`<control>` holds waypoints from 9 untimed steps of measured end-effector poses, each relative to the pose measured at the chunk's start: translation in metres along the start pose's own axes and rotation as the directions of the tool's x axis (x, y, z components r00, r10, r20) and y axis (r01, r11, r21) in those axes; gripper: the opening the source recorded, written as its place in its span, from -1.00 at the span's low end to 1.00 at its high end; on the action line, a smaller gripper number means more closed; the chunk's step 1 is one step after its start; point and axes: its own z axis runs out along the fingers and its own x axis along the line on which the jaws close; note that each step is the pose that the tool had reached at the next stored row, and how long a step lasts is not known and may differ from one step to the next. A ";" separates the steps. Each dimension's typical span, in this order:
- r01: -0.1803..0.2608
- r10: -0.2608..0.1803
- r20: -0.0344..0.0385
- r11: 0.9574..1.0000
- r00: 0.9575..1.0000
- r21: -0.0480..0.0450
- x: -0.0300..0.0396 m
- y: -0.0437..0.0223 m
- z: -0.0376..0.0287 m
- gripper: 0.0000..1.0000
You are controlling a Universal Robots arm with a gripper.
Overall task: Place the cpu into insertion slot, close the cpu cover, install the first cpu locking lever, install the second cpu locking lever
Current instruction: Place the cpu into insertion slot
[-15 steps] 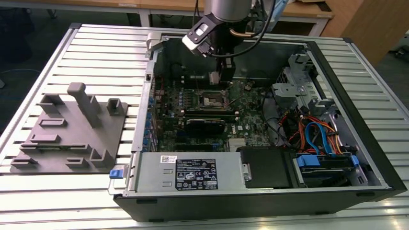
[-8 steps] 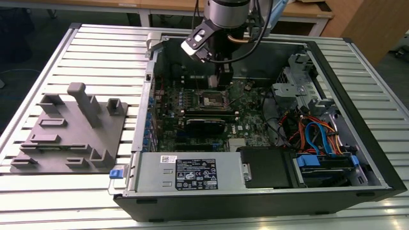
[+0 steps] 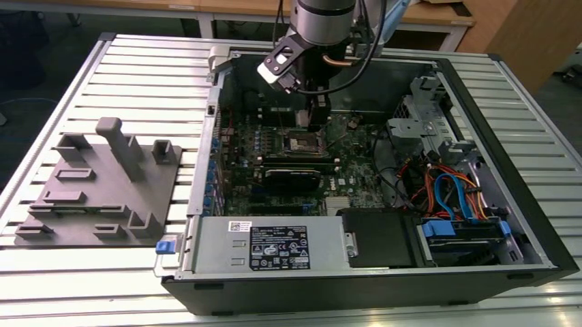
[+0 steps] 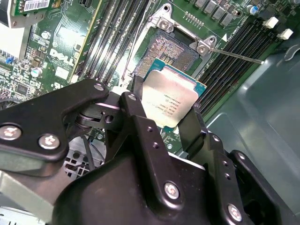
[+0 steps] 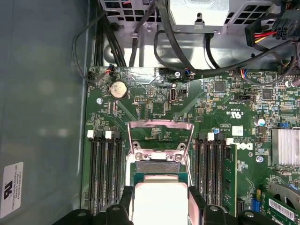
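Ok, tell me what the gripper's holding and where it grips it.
The gripper holds the cpu, pinched at two opposite edges; it is not yet in the insertion slot.

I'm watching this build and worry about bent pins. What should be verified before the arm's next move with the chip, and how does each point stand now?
1. Grip: the small flat square silver-topped cpu is clamped between the fingers of the black gripper. Ok.
2. The square black insertion slot with its silver rim has nothing lying in it. Ok.
3. The thin silver square-frame cpu cover is swung up off the slot. Ok.
4. A thin metal locking lever juts out sideways, clear of the slot. Ok.
5. Cpu squared to the slot: cannot tell.
6. Cpu seated: not ok, it is apart from the slot.
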 end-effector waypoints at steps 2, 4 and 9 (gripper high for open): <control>0.000 0.000 0.000 1.000 1.000 0.000 0.0000 0.0000 0.0000 0.08; 0.000 0.000 0.000 1.000 1.000 0.000 0.0000 -0.0001 0.0006 0.08; 0.000 0.000 0.000 1.000 1.000 0.000 0.0000 -0.0001 0.0007 0.08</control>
